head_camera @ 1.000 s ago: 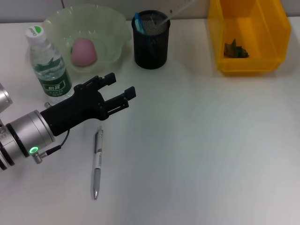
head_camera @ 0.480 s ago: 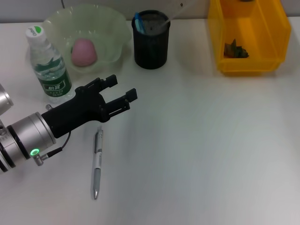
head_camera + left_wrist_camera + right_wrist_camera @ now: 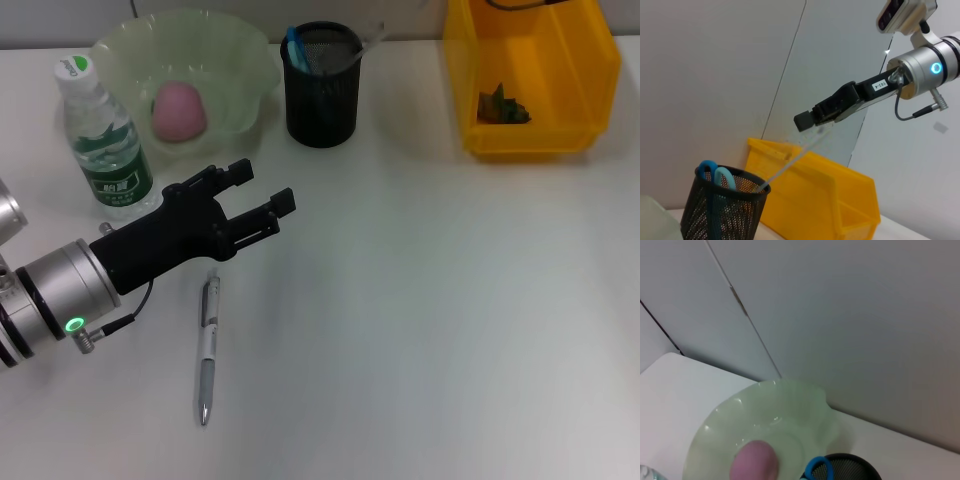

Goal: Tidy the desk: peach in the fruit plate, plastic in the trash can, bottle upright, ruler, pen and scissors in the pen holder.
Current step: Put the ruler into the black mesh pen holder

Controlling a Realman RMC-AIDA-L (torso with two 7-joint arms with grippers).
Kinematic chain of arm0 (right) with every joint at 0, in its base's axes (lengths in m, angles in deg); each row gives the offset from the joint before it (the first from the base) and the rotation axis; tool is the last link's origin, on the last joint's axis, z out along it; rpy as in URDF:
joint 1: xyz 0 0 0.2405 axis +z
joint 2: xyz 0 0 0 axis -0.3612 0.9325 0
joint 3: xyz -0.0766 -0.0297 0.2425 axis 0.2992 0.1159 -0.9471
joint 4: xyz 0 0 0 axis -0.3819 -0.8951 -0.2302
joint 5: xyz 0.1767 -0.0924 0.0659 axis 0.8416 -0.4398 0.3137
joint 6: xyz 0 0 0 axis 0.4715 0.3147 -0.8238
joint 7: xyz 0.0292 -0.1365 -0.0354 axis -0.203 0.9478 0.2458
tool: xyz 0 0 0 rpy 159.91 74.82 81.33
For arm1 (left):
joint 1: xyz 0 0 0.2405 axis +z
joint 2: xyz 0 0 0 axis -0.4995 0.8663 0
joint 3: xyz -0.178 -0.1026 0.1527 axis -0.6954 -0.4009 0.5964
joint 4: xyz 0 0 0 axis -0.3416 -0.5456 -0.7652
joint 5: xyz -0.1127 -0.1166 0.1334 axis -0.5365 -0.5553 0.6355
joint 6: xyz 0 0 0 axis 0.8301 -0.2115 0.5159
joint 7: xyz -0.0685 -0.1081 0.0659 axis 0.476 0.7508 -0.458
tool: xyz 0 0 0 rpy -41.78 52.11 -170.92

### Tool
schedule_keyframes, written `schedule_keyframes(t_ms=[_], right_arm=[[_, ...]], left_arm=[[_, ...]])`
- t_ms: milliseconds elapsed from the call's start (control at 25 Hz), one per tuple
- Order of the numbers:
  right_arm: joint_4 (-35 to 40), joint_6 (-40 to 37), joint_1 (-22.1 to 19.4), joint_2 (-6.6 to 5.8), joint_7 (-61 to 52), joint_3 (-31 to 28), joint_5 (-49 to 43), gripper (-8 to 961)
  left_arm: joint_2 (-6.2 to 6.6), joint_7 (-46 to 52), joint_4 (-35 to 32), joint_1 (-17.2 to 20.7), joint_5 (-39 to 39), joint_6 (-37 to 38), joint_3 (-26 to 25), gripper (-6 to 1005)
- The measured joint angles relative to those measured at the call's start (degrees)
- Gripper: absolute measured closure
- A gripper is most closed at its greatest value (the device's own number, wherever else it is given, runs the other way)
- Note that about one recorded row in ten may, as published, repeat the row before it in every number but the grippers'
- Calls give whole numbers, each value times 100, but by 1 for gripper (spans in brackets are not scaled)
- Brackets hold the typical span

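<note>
My left gripper (image 3: 262, 185) hovers open and empty over the desk (image 3: 430, 300), just beyond the top end of the silver pen (image 3: 208, 345), which lies flat. The bottle (image 3: 105, 140) stands upright at the left. The peach (image 3: 178, 110) (image 3: 756, 462) rests in the fruit plate (image 3: 240, 60) (image 3: 805, 410). The black mesh pen holder (image 3: 322, 95) (image 3: 720, 210) holds the blue scissors (image 3: 294, 45) (image 3: 715, 175) and the leaning clear ruler (image 3: 368, 38) (image 3: 790, 162). My right gripper (image 3: 807, 119) hangs above the holder, at the ruler's top end. The green plastic (image 3: 503, 105) lies in the yellow trash can (image 3: 590, 60).
The trash can (image 3: 805, 200) stands just right of the pen holder at the desk's back edge, with a grey wall behind. The bottle and the fruit plate crowd the back left, close behind my left arm.
The ruler's top end has dropped lower toward the pen holder's rim. My left gripper has edged very slightly forward; the pen has not moved.
</note>
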Motion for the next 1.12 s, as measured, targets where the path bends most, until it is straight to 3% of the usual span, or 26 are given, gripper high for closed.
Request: schedule_keyframes(t_ms=[200, 360, 560, 600, 640, 680, 760, 800, 840, 960, 1000, 1120], right_arm=[[27, -14, 13, 5, -8, 2, -2, 892], [82, 8, 12, 38, -6, 92, -6, 719], [392, 49, -138, 151, -13, 137, 21, 498], [708, 34, -305, 250, -16, 113, 42, 453], [708, 34, -305, 250, -16, 113, 42, 438], [1054, 16, -514, 363, -20, 88, 107, 423], [1274, 8, -650, 428, -19, 88, 188, 394], [1725, 7, -1010, 548, 110, 109, 514, 379], [1725, 7, -1010, 548, 110, 109, 514, 364], [2217, -10, -1607, 695, 564, 128, 1218, 338], [2411, -30, -2069, 777, 1080, 127, 1937, 333], [2423, -85, -2463, 808, 1675, 107, 2751, 317]], left_arm=[[7, 18, -8, -1, 0, 31, 0, 197], [14, 29, -13, -1, 0, 38, 0, 197], [29, 56, -35, -1, 2, 49, 5, 198], [31, 68, -40, 0, 3, 51, 7, 198], [34, 83, -47, 1, 4, 53, 7, 198], [36, 94, -53, 2, 5, 55, 8, 198], [37, 107, -61, 5, 6, 57, 9, 198], [41, 112, -66, 7, 6, 57, 9, 198], [41, 112, -66, 7, 6, 57, 9, 198], [59, 130, -101, 9, 9, 58, 9, 198], [65, 166, -164, 12, 9, 58, 9, 198], [68, 311, -355, 42, 17, 58, 13, 198]])
